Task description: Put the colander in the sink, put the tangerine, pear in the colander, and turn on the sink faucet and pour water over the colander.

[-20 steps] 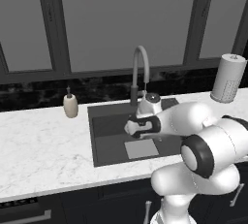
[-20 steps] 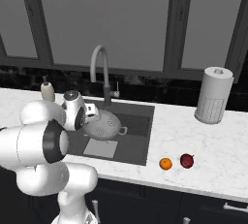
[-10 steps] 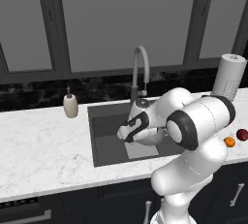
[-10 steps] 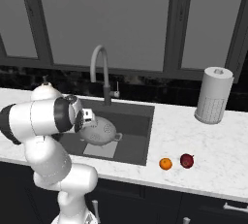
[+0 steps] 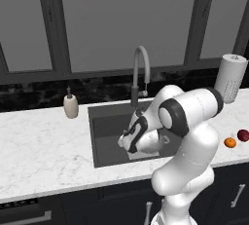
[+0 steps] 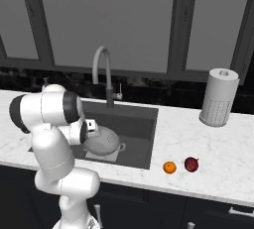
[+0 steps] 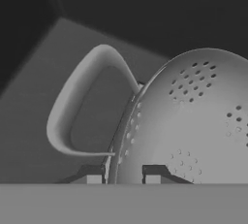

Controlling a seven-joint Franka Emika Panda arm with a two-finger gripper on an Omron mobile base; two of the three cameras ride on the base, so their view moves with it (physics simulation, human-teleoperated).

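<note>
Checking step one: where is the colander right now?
In the right base view, the colander hangs tilted over the sink, at its front left, rim pinched by the gripper.

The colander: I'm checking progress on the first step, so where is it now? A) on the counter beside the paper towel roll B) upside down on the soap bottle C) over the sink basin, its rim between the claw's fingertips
C: the colander hangs over the sink, its rim clamped in the claw.
</note>
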